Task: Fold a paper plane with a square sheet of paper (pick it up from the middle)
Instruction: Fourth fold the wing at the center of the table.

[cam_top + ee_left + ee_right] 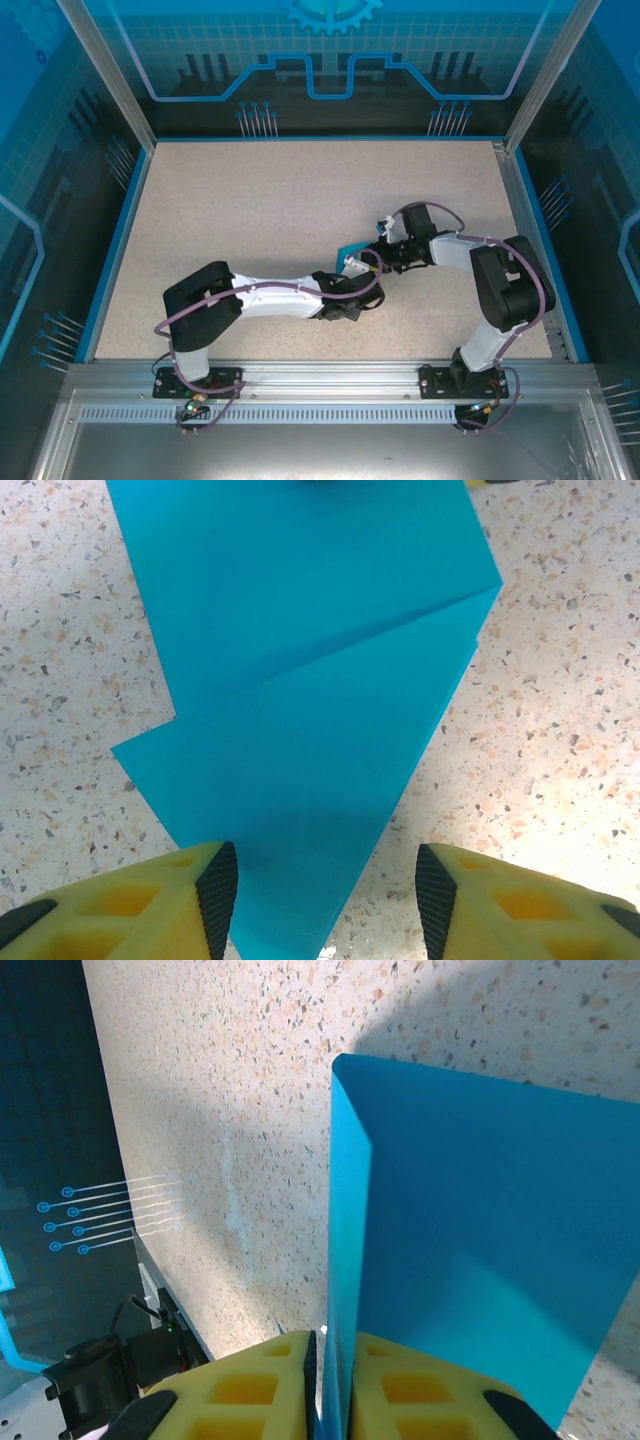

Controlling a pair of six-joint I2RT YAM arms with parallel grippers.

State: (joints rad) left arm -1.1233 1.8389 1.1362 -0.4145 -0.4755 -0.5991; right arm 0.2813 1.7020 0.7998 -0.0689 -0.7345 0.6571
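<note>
- Top view: the folded paper (pixel 349 250) lies on the table (pixel 250 200) between the left hand (pixel 353 268) and the right hand (pixel 384 248), both about equally near.
- Left wrist: the left hand (pixel 326 900) is spread and straddles the paper's (pixel 300 680) pointed tip, with the long axis running straight ahead.
- Right wrist: the right hand (pixel 335 1360) pinches an upright flap of the paper (pixel 480 1230).

sheet of paper (pixel 300 680) cut off at left wrist view's top, edge hidden between right jaws
</note>
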